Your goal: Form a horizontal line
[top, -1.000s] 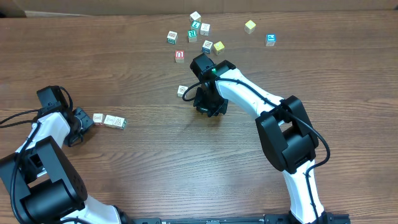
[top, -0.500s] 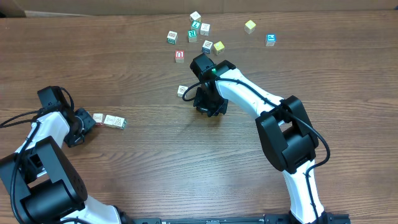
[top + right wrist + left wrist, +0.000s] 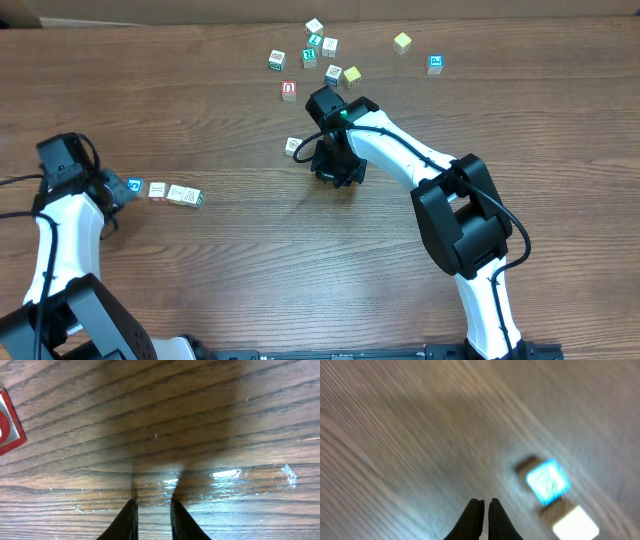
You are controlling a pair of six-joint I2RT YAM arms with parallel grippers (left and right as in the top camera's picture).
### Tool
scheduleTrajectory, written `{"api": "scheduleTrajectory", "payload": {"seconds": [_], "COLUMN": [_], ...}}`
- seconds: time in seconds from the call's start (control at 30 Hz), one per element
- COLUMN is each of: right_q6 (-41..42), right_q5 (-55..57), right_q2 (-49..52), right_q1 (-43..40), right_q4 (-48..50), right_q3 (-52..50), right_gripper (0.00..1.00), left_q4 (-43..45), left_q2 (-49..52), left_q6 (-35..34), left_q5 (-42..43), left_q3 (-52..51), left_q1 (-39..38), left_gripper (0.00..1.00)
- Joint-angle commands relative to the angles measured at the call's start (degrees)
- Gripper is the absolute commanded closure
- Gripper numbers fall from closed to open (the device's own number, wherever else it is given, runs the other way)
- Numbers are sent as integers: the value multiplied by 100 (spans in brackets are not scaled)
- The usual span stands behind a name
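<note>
The horizontal line (image 3: pixel 165 190) lies at the left of the table: a blue-faced cube (image 3: pixel 134 185) at its left end, then three whitish cubes touching side by side. The blurred left wrist view shows the blue cube (image 3: pixel 547 481) and the whitish cube (image 3: pixel 575 522) beside it. My left gripper (image 3: pixel 115 189) is just left of the blue cube, raised well above the table, its fingers (image 3: pixel 476 512) shut on nothing. My right gripper (image 3: pixel 335 172) points down at bare table in the middle, jaws a little apart and empty (image 3: pixel 152 510).
Loose cubes are scattered at the back: a red-faced one (image 3: pixel 289 90), two yellow ones (image 3: pixel 352 75) (image 3: pixel 402 42), a blue one (image 3: pixel 435 64) and several whitish and green ones (image 3: pixel 309 57). A lone whitish cube (image 3: pixel 293 145) sits left of the right gripper. A red-faced cube (image 3: pixel 7 422) shows at the right wrist view's left edge.
My left arm has drawn back to the left, away from the row, uncovering the blue cube at its left end. The right arm has not moved.
</note>
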Motion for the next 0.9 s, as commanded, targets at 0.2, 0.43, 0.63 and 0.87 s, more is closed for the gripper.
{"api": "scheduleTrajectory", "payload": {"seconds": [0.2,0.43,0.63,0.87], "right_q6": [-28,-24,-4,-7], "right_q5": [205,201,201,201], "right_q2": [92,92,92,92], "right_q1": [26,26,26,26], "right_q4": [118,155,155,155], "right_q3": [-74,-74,-74,-74], "right_gripper": [80,80,80,80], "left_q4": [992,2164,2417,2334], "left_q2": [695,1530,1998,2004], "left_q6": [-258,-273,-273,-271], "left_q5": [-181,1143,1803,2024], "left_q3": [-15,-15,-15,-15], "left_q1": [57,57,57,57], "left_gripper": [96,96,96,96]}}
